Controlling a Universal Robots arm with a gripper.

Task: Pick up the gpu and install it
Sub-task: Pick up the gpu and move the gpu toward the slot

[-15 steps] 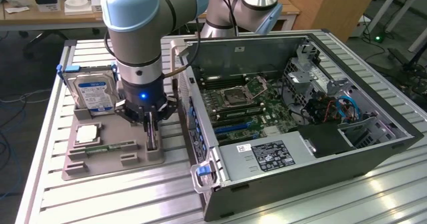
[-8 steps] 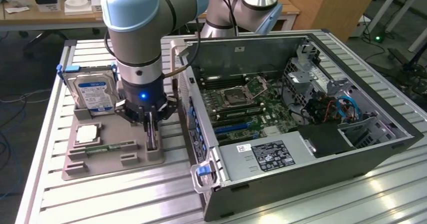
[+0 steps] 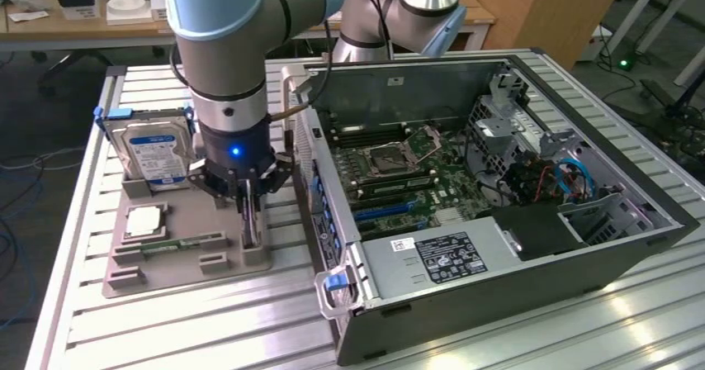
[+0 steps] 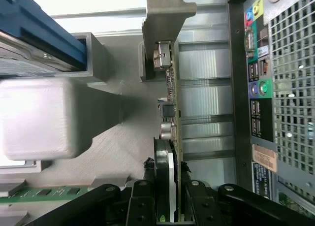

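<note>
Gripper [image 4: 170,199] clamped on the gpu [image 4: 173,113], on edge, long axis alongside the computer case [image 4: 256,88].

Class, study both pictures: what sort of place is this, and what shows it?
Probably a robotics lab for computer assembly: a robot arm over a slotted metal table, an open computer case with its motherboard bare, and a parts tray holding a hard drive.

Grey arm [image 3: 220,64] with pale-blue joint caps, black fingers [image 4: 161,181].
</note>
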